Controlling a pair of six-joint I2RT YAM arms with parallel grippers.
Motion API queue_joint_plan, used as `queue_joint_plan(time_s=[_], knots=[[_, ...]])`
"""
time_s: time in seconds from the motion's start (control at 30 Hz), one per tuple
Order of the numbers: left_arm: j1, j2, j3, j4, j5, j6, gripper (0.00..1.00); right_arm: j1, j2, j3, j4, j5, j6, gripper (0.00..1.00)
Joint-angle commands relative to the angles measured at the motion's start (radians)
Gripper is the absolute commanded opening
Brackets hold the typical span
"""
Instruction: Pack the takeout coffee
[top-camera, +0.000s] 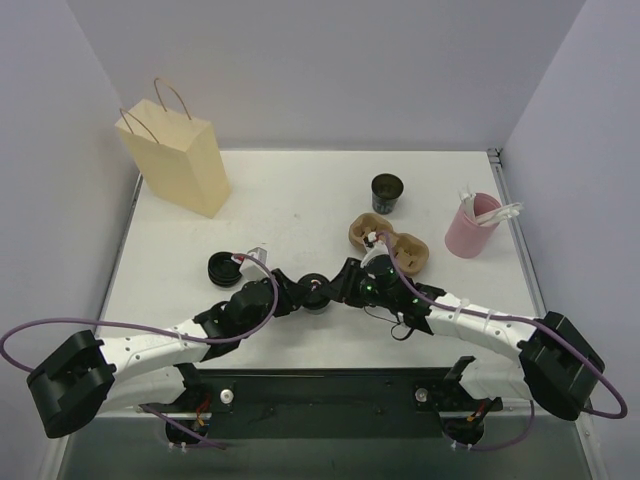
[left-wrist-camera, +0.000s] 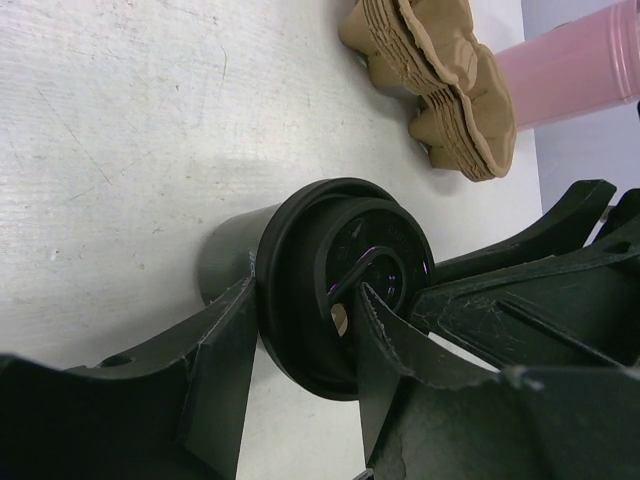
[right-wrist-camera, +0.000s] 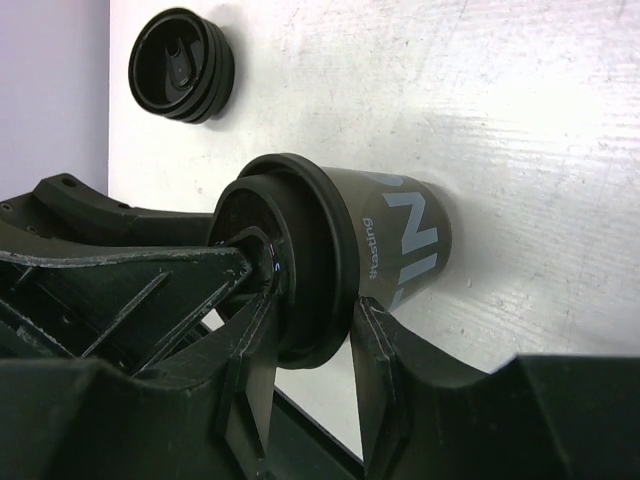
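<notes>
Coffee cup (right-wrist-camera: 400, 240), half-hidden overhead, is clamped by left gripper (left-wrist-camera: 305, 330) and right gripper (right-wrist-camera: 315, 320).

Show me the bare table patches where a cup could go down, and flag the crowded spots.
Widest bare patch: back centre, between paper bag and open cup. Another: near edge, between left arm and right arm. Crowded: back right, where open cup, cup carriers and pink holder cluster; centre, where left gripper and right gripper clamp the lidded cup.

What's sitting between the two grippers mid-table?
A lidded dark coffee cup, the jaws of left gripper and right gripper each around its lid; both wrist views show it.
</notes>
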Motion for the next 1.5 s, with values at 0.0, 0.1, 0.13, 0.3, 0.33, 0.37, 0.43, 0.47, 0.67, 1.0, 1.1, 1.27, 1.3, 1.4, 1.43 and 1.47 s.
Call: queue_joint_plan(time_s=[0.0,0.1,0.13,0.3,0.33,0.37,0.43,0.47,0.67,1.0,1.1,1.27,1.3,1.4,1.43,1.47], knots=[[-0.06,0.068,-0.037,-0.207,0.16,0.032,0.49,-0.031,0.102,0.021,-0.072,-0.056,-0.195,0.0],[-0.059,0.079,-0.031,-0.218,0.153,0.032,0.49,-0.052,0.138,0.033,-0.07,-0.089,-0.213,0.0],[-0.06,0.085,-0.029,-0.221,0.151,0.032,0.49,-0.059,0.148,0.036,-0.07,-0.096,-0.216,0.0],[-0.059,0.094,-0.017,-0.241,0.136,0.028,0.49,-0.089,0.223,0.047,-0.081,-0.127,-0.233,0.01],[-0.059,0.094,-0.015,-0.244,0.137,0.028,0.49,-0.098,0.235,0.047,-0.089,-0.132,-0.235,0.03],[-0.06,0.097,-0.015,-0.245,0.137,0.026,0.49,-0.1,0.25,0.048,-0.089,-0.136,-0.238,0.04],[-0.059,0.103,-0.005,-0.256,0.134,0.028,0.49,-0.108,0.266,0.05,-0.087,-0.149,-0.242,0.05],[-0.056,0.108,0.0,-0.265,0.131,0.029,0.49,-0.109,0.278,0.051,-0.084,-0.155,-0.246,0.05],[-0.054,0.143,0.035,-0.294,0.127,0.037,0.49,-0.117,0.316,0.065,-0.086,-0.185,-0.267,0.05],[-0.053,0.159,0.026,-0.29,0.131,0.022,0.49,-0.119,0.367,0.08,-0.09,-0.207,-0.315,0.04],[-0.053,0.157,0.031,-0.299,0.127,0.014,0.49,-0.126,0.32,0.115,-0.115,-0.231,-0.293,0.11],[-0.048,0.169,0.054,-0.345,0.119,-0.003,0.49,-0.151,0.263,0.198,-0.159,-0.28,-0.255,0.24],[-0.047,0.172,0.063,-0.348,0.12,-0.003,0.49,-0.152,0.263,0.214,-0.168,-0.285,-0.253,0.25],[-0.041,0.188,0.083,-0.359,0.127,-0.001,0.49,-0.154,0.278,0.254,-0.197,-0.296,-0.247,0.28],[-0.037,0.189,0.086,-0.363,0.128,-0.003,0.49,-0.155,0.284,0.264,-0.202,-0.3,-0.244,0.29],[-0.036,0.191,0.089,-0.363,0.133,-0.003,0.49,-0.155,0.286,0.264,-0.201,-0.311,-0.235,0.31]])
